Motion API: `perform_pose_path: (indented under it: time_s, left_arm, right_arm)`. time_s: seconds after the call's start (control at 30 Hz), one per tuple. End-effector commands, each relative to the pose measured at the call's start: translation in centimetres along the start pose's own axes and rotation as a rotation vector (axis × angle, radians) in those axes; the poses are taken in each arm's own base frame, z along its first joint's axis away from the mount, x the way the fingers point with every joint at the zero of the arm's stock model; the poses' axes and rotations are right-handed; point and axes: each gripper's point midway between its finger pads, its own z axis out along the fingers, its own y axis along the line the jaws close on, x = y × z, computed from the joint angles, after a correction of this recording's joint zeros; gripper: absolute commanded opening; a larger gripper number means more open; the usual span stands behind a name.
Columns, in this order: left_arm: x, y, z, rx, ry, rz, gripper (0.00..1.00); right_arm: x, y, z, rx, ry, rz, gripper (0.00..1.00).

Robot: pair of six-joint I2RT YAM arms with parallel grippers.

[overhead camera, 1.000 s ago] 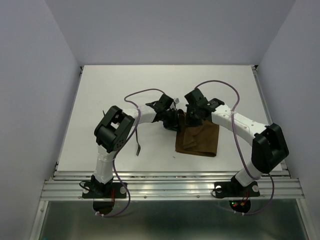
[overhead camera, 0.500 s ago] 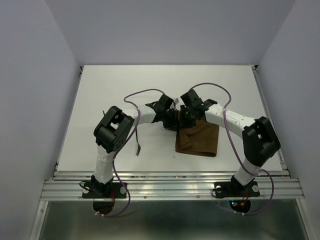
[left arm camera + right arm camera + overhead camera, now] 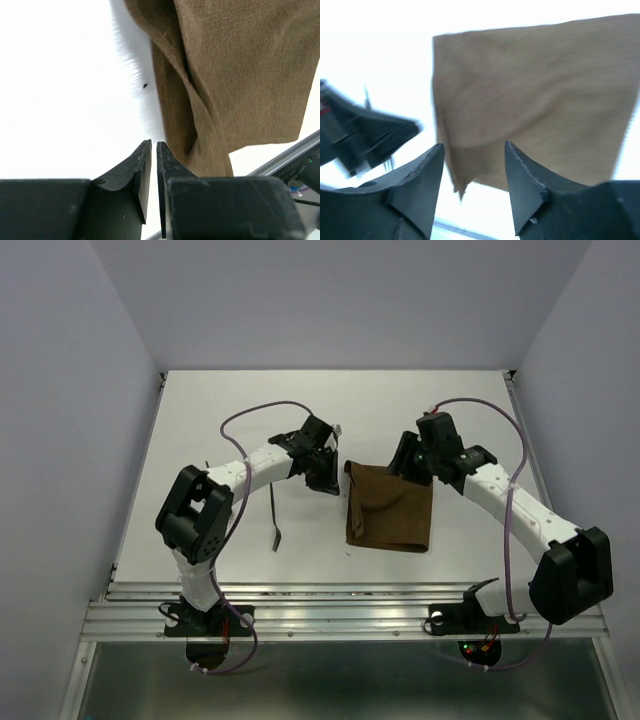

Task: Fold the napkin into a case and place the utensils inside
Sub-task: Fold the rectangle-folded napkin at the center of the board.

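A dark brown cloth napkin [image 3: 390, 520] lies folded into a rough rectangle on the white desk [image 3: 250, 410], right of centre in the overhead view. It is broader than a narrow case, so the folding step looks unfinished.

The left hand [image 3: 327, 480] sits just beside the napkin's upper left corner, its fingers barely parted and pinching nothing. The right hand [image 3: 402, 462] hovers at the upper right corner, spread wide and empty.

A thin dark metal utensil [image 3: 274, 518] lies apart on the desk, lower left of the napkin.

The next move likely calls for gripping one long edge and folding it across. A loose ridge runs along the left edge. The napkin's lower edge is near the front rail, and bare desk fills the upper frame.
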Motion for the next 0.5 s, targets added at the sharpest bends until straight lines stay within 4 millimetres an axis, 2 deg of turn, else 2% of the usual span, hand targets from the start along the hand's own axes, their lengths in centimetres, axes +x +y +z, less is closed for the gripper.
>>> perform_pose_path:
  time_s: [0.0, 0.07, 0.13, 0.23, 0.27, 0.3, 0.33, 0.4, 0.43, 0.47]
  left_arm:
    - [-0.5, 2.0, -3.3, -0.096, -0.039, 0.049, 0.22]
    - [-1.2, 2.0, -4.1, -0.1, -0.07, 0.046, 0.22]
    - [-2.9, 0.8, -5.0, -0.058, -0.134, 0.044, 0.22]
    - [-4.8, -2.4, -5.8, 0.064, -0.175, 0.035, 0.23]
    - [-6.0, -3.6, -6.2, 0.103, -0.206, 0.043, 0.25]
    - [-6.4, -4.0, -6.1, 0.117, -0.205, 0.038, 0.27]
    - [-6.5, -3.8, -5.3, 0.107, -0.187, 0.028, 0.3]
    - [-7.1, -3.9, -4.8, 0.096, -0.181, 0.023, 0.44]
    - [-7.0, -3.6, -3.9, 0.086, -0.167, 0.016, 0.51]
    - [-7.2, -3.7, -3.7, 0.094, -0.164, 0.013, 0.64]
  right_arm:
    - [0.4, -2.7, 0.2, 0.05, -0.005, 0.034, 0.54]
    - [1.2, -3.0, 0.5, 0.052, 0.014, 0.043, 0.48]
    - [1.6, -2.7, 1.0, 0.035, 0.041, 0.057, 0.38]
    - [2.0, -2.4, 1.7, 0.015, 0.058, 0.059, 0.35]
    - [2.2, -2.4, 1.9, 0.013, 0.067, 0.061, 0.35]
    - [2.3, -2.6, 2.1, 0.017, 0.07, 0.063, 0.35]
    - [2.4, -2.6, 2.2, 0.02, 0.074, 0.064, 0.34]
    - [2.7, -2.9, 2.1, 0.021, 0.078, 0.064, 0.34]
    - [2.8, -2.9, 2.0, 0.02, 0.079, 0.067, 0.34]
    - [3.0, -2.9, 1.9, 0.016, 0.083, 0.067, 0.35]
